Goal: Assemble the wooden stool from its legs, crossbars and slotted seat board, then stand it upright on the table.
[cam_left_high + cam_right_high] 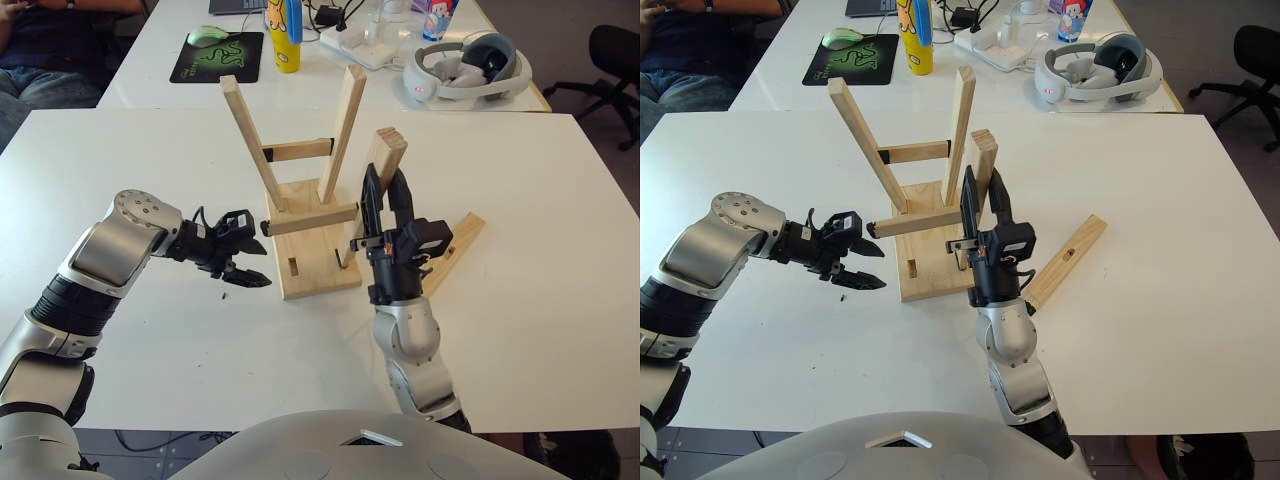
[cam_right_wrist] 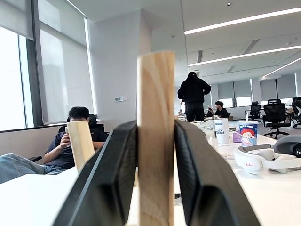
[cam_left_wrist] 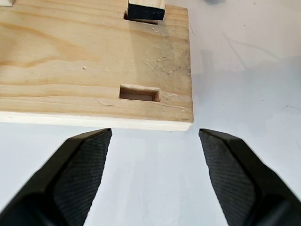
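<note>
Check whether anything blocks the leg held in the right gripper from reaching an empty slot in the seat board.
Nothing visible does. The leg, in the right gripper, stands at the near right slot of the seat board, whose near empty slot lies uncovered.

I'm looking at a white table (image 1: 530,200) that carries all the work. The slotted seat board (image 1: 315,272) lies flat on it around the middle. A loose wooden leg (image 1: 463,237) lies flat on the tabletop near the board's right side, at a slant to it.
</note>
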You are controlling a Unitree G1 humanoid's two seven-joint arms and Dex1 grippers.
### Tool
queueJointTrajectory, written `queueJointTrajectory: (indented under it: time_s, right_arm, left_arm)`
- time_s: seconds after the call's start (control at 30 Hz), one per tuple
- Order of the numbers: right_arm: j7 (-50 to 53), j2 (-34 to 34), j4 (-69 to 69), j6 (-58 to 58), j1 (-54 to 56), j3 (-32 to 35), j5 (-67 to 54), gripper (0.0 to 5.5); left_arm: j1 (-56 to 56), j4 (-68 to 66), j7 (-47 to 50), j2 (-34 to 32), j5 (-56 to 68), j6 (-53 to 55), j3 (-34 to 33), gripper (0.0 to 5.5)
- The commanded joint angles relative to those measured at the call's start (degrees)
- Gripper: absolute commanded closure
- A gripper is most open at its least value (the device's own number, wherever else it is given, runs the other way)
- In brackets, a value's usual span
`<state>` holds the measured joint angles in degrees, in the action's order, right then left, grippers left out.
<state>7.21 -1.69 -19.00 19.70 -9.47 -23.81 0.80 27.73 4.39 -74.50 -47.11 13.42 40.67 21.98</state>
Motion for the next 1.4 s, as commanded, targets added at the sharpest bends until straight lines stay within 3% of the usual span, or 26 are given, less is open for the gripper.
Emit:
queueJointTrajectory:
  time_s: [0.03,0.33,0.67,1.1,1.4]
  right_arm:
    - [-0.56,-2.39,3.5,2.29,-1.71,-0.64,-0.48,4.44]
    - [-2.6,-0.95,7.19,5.23,-3.05,1.35,-2.04,4.44]
    - [-9.25,1.36,1.08,-2.93,1.56,5.95,-9.61,4.44]
    - [-6.06,-3.4,-1.8,-2.39,0.78,5.7,-3.86,4.44]
    - [-5.55,-2.93,-0.23,-1.36,0.9,4.67,-1.75,4.44]
  left_arm:
    - [0.35,-0.03,-0.42,-0.41,-0.23,-0.16,0.12,2.05]
    - [0.11,0.38,-0.52,-0.43,-0.09,0.18,0.07,2.05]
    - [-0.84,1.44,0.02,-0.42,0.32,0.97,-0.42,2.05]
    - [-0.89,1.63,-0.08,-0.51,0.42,1.2,-0.32,2.05]
    - [0.02,0.73,-0.62,-0.27,0.1,0.63,0.14,2.05]
